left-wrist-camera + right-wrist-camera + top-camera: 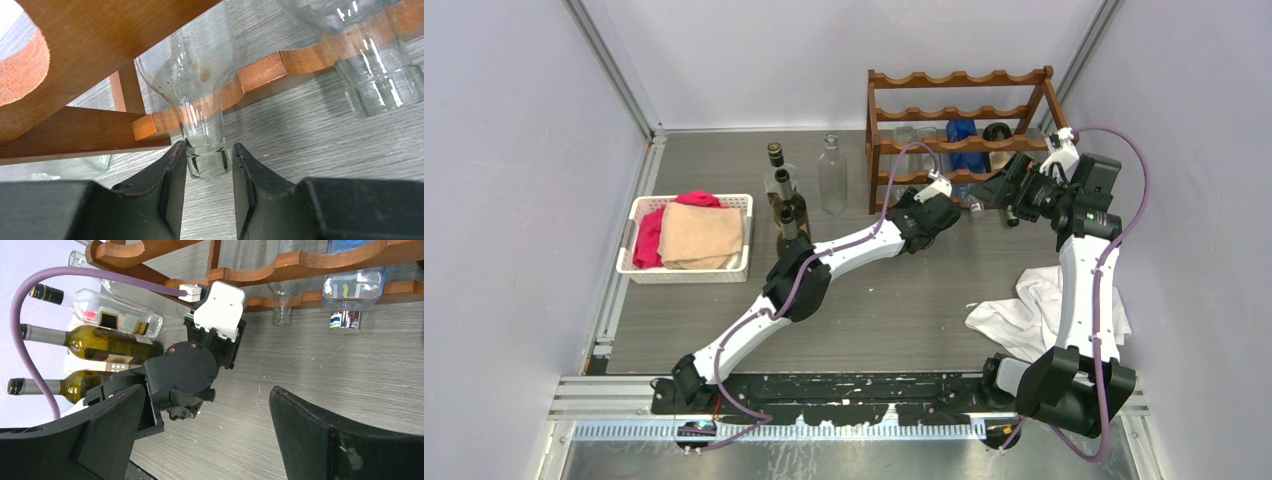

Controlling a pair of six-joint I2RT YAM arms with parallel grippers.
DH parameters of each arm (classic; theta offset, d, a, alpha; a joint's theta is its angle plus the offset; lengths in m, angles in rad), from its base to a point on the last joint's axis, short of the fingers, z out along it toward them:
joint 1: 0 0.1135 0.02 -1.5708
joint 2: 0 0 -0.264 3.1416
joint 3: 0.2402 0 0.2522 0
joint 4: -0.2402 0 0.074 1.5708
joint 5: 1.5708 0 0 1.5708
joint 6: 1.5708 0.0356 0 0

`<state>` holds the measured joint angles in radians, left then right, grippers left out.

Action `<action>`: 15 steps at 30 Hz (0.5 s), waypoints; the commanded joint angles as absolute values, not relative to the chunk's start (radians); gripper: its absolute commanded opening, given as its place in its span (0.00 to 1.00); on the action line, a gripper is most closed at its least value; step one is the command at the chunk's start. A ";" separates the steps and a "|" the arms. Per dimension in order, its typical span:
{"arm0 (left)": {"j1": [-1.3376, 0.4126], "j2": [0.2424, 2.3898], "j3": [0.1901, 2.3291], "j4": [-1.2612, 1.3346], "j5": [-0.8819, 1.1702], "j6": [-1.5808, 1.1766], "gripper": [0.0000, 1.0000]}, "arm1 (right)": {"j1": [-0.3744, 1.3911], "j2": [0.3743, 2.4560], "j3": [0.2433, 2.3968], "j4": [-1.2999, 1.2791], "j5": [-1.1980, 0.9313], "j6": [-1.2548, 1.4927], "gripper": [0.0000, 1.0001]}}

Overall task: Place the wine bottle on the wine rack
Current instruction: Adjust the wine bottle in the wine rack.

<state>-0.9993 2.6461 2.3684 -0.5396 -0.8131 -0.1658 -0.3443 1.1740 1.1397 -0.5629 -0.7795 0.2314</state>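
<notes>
Grey table (904, 300): left gripper (209, 152) seemingly pinching wine bottle (200, 75) neck; right gripper (205, 395) wide.

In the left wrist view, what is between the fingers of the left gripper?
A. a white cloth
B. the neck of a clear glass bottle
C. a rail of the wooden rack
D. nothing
B: the fingers of the left gripper close on the neck of the clear bottle, which lies on the wine rack.
</notes>
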 commanded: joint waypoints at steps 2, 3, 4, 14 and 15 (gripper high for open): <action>-1.014 2.699 2.438 -0.548 -0.718 -0.204 0.00 | -0.349 1.169 1.172 -0.551 -0.797 0.212 1.00; -1.014 2.704 2.447 -0.550 -0.719 -0.206 0.00 | -0.349 1.168 1.173 -0.551 -0.796 0.212 1.00; -1.014 2.709 2.454 -0.552 -0.719 -0.211 0.00 | -0.348 1.169 1.173 -0.551 -0.796 0.210 1.00; -0.993 2.697 2.464 -0.556 -0.733 -0.271 0.00 | -0.349 1.172 1.172 -0.556 -0.799 0.202 1.00; -0.989 2.693 2.464 -0.556 -0.733 -0.277 0.00 | -0.348 1.172 1.172 -0.557 -0.799 0.200 1.00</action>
<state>-0.9924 2.6873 2.4382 -0.5514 -0.8104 -0.2111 -0.3443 1.1744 1.1397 -0.5655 -0.7799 0.2161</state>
